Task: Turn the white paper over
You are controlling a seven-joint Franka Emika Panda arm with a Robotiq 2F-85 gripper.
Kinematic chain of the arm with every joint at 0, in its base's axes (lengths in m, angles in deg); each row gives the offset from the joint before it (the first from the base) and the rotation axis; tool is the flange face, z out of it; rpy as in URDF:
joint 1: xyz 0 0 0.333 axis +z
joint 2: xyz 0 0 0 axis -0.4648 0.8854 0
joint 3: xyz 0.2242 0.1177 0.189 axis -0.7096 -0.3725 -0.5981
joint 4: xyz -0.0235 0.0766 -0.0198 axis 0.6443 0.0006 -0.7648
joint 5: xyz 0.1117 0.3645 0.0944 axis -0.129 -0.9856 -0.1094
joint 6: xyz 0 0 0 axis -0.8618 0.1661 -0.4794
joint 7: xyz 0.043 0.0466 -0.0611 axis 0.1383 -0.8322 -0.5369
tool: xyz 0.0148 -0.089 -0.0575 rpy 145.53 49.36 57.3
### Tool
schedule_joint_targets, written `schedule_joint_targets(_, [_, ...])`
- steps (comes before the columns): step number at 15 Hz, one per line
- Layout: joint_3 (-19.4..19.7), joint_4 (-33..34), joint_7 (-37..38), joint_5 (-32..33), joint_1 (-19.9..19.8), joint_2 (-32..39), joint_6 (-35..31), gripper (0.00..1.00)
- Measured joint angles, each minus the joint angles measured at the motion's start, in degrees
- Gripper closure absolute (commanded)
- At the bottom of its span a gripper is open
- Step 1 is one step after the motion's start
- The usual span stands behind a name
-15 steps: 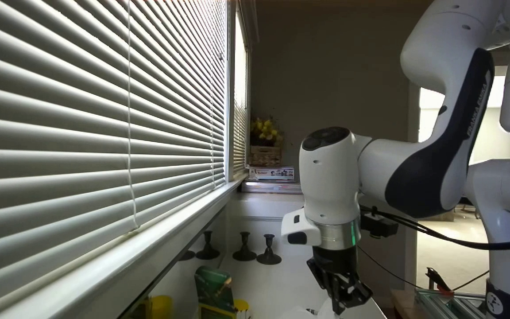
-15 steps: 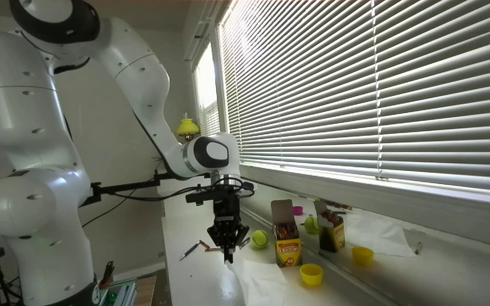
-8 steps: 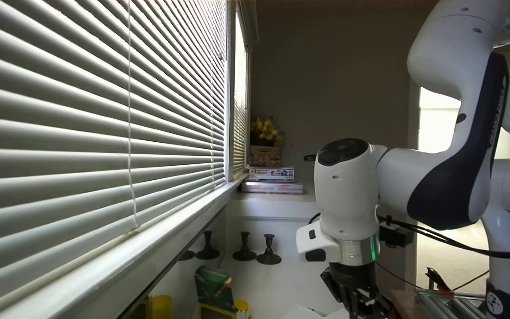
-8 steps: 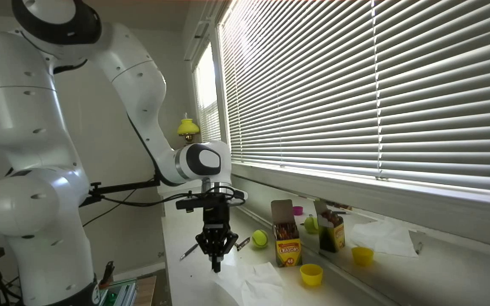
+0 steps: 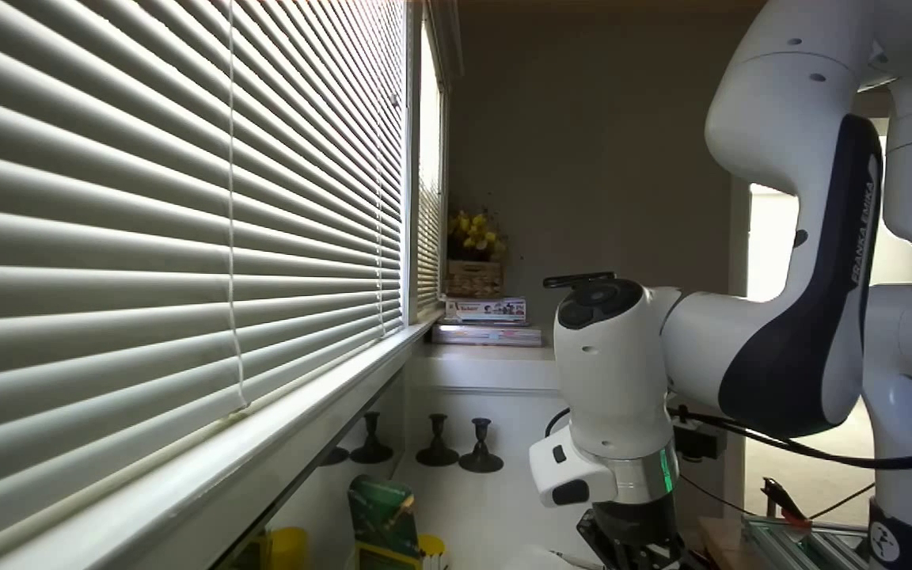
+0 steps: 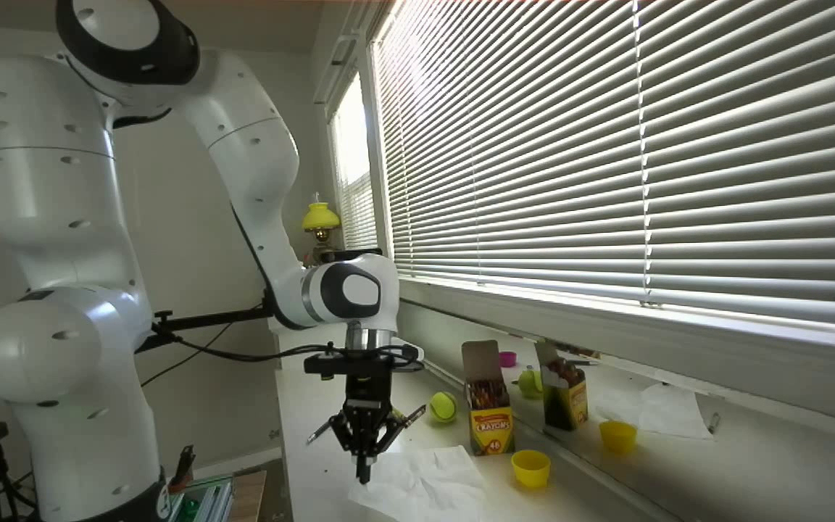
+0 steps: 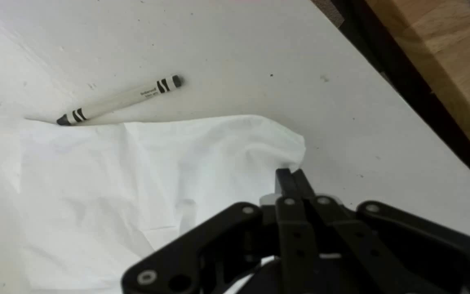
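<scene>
The white paper lies creased on the white table in an exterior view. It fills the left of the wrist view, and its edge curls up at my fingertips. A small pale part shows at the bottom of an exterior view. My gripper is shut, with the paper's edge between its tips, low over the table. It also shows pointing down at the paper's near-left side in an exterior view. In an exterior view its tips are cut off by the bottom edge. The paper's underside is hidden.
A dark-tipped crayon lies against the paper's edge. A crayon box, a yellow cup and a tennis ball stand beside the reflective wall panel. Candlesticks stand farther along. The table edge runs nearby.
My gripper has moved lower and toward the table's open edge, pulling the paper's held edge with it. The paper lies more spread out and flatter. The gripper has stayed shut.
</scene>
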Motion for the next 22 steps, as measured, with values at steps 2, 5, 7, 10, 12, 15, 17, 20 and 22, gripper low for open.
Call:
schedule_joint_targets(2, [0.32,0.0,-1.54,-0.37,-0.07,1.39,-0.98,1.0])
schedule_joint_targets(5, [0.51,0.01,-2.91,-0.76,-0.1,2.84,-1.71,0.73])
schedule_joint_targets(7, [0.57,0.03,-3.11,-0.77,-0.11,3.27,-1.86,0.6])
schedule_joint_targets(10, [0.56,0.24,-3.97,-0.99,-0.1,3.16,-1.88,0.39])
schedule_joint_targets(12, [0.52,0.56,-5.52,-2.33,-0.07,1.54,-1.69,0.26])
schedule_joint_targets(15, [0.49,0.68,-8.59,-6.18,0.11,-4.7,2.01,0.04])
schedule_joint_targets(17, [0.59,1.51,-8.32,-8.05,0.17,-9.98,7.61,0.0])
schedule_joint_targets(20, [0.85,3.84,-3.48,-8.9,0.1,-17.7,15.46,0.0])
schedule_joint_targets(22, [0.83,5.84,0.97,-8.9,0.1,-22.2,20.12,0.0])
